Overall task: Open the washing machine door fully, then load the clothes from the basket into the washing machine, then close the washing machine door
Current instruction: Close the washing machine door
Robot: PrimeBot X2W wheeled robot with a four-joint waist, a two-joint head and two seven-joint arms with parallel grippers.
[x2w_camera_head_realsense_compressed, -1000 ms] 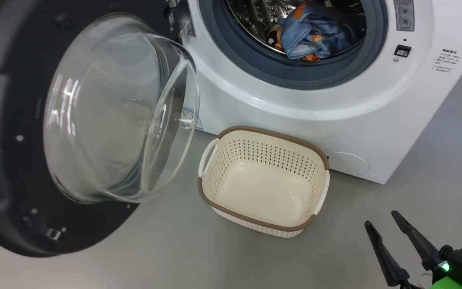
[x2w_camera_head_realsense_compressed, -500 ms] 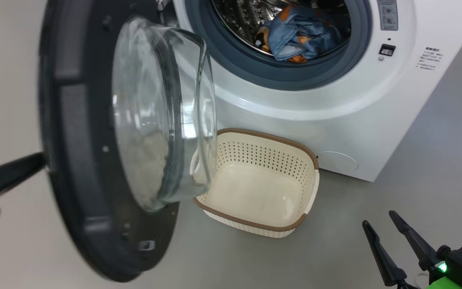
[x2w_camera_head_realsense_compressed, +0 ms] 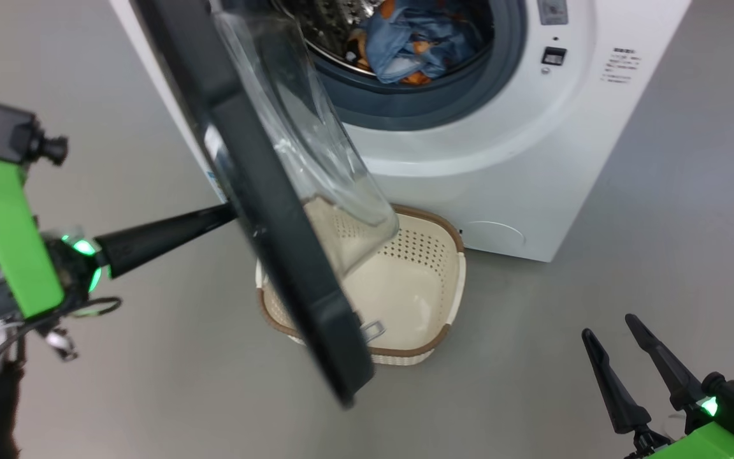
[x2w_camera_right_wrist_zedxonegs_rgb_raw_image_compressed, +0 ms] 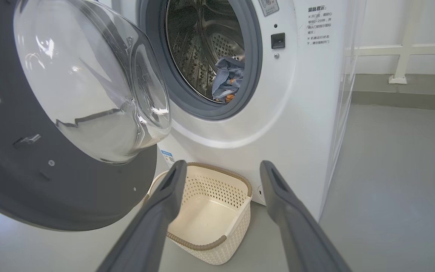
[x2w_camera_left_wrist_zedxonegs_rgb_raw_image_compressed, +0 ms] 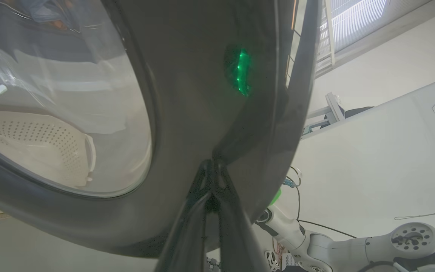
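- Head view sets the washing machine (x2w_camera_head_realsense_compressed: 532, 159) at the top, its drum uncovered;
- the washing machine door (x2w_camera_head_realsense_compressed: 265, 210) hangs half-swung, edge-on, between the left gripper (x2w_camera_head_realsense_compressed: 227, 215) and the drum;
- the basket (x2w_camera_head_realsense_compressed: 443, 274) sits empty on the floor under the door;
- the clothes (x2w_camera_head_realsense_compressed: 405, 44) lie inside the drum;
- left gripper, pinched together, tip touching the door's outer face, is nearer; the closing push likely runs toward the drum;
- right gripper (x2w_camera_head_realsense_compressed: 609, 326) gapes wide, empty, well apart.
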